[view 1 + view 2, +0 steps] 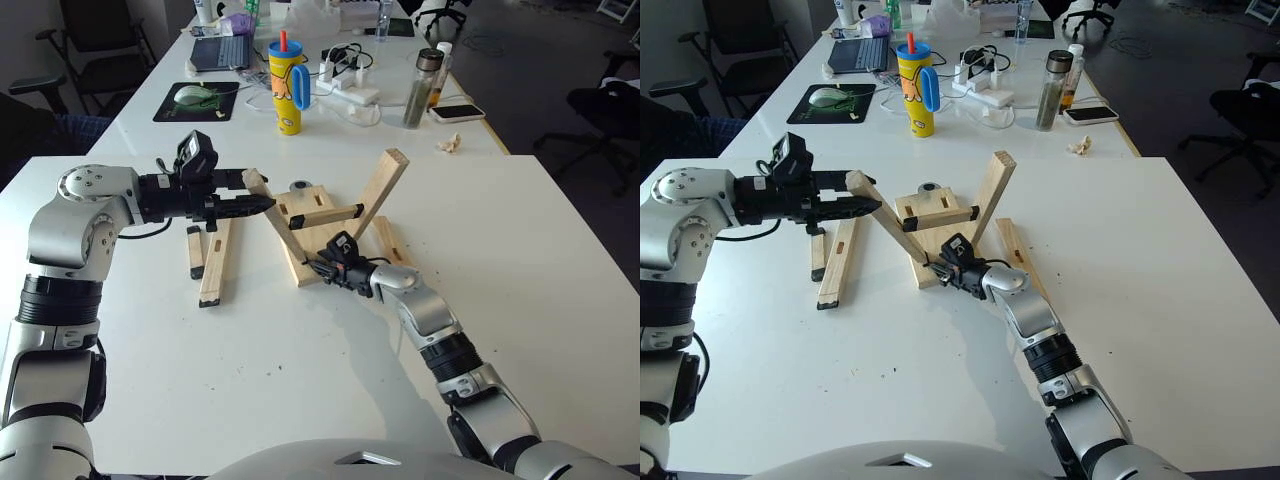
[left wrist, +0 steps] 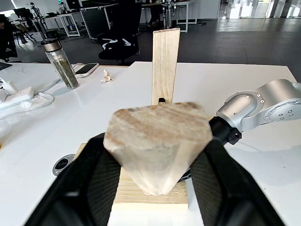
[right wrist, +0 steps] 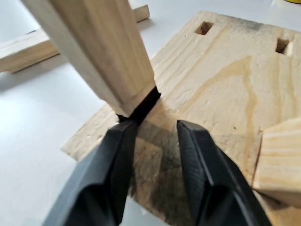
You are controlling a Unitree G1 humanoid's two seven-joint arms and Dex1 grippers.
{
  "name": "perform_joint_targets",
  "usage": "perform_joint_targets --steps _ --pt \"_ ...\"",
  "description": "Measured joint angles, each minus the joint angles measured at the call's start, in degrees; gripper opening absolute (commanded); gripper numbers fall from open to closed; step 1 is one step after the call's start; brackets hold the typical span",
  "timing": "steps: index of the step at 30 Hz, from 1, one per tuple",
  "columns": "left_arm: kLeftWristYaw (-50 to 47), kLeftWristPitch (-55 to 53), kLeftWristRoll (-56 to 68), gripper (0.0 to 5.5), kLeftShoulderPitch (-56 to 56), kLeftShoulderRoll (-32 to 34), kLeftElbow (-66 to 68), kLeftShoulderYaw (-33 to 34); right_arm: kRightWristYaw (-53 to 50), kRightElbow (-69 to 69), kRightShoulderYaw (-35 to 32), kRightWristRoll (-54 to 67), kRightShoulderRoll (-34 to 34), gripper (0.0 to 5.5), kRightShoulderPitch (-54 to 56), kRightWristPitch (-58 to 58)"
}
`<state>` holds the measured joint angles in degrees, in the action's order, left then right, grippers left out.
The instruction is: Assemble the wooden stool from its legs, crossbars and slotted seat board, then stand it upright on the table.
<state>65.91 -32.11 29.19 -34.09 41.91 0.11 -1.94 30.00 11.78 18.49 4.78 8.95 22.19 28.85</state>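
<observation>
Two loose wooden pieces [image 1: 212, 262] lie left of the seat board [image 3: 225, 84], which is flat on the table [image 1: 520, 300]. The left pincer [image 1: 264, 203] squeezes the top of a leaning leg [image 1: 890, 222]. A crossbar [image 1: 325, 213] joins it to a second leaning leg [image 1: 380, 190]. The right pincer [image 3: 156, 126] is open over the board's near edge, beside the first leg's foot. Another piece [image 1: 393, 243] lies just right of the board.

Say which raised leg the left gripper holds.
The left-hand leg, slanting up from the seat board's near edge, with its top end in the left gripper. The other leg leans rightward, free.
</observation>
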Motion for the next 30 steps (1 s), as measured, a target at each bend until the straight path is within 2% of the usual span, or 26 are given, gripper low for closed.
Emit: perform_joint_targets --steps 6,15,19,22,25,28,30 --pt "-2.56 -0.31 0.49 2.08 3.01 -0.35 -5.01 0.39 0.35 0.08 0.01 0.21 0.15 1.59 0.30 0.82" --pt "-4.87 0.77 -1.42 2.08 0.87 -4.09 -2.12 -2.40 2.29 -0.28 1.59 0.20 -0.10 1.59 0.08 1.19" --pt "-4.91 1.91 -2.31 2.08 0.57 -4.76 -0.45 -3.11 2.28 -1.55 0.61 0.74 0.03 0.97 -1.40 0.48" --pt "-4.93 2.55 -2.15 2.08 0.66 -4.85 -0.58 -3.00 5.21 -12.67 -2.34 9.13 -1.73 0.46 -9.23 1.74" --pt "-4.82 2.54 -1.92 2.08 0.68 -4.79 -0.71 -2.82 5.06 -25.73 -5.92 14.25 -1.03 0.02 -9.84 4.46" --pt "-4.52 2.11 -1.70 2.08 0.85 -4.26 -0.90 -2.54 1.51 -37.96 -12.15 19.53 -0.77 0.00 -8.09 8.24" --pt "-4.35 1.94 -1.67 2.08 0.79 -3.90 -0.91 -2.51 -0.70 -41.45 -13.49 19.71 -0.45 0.00 -4.43 8.42"
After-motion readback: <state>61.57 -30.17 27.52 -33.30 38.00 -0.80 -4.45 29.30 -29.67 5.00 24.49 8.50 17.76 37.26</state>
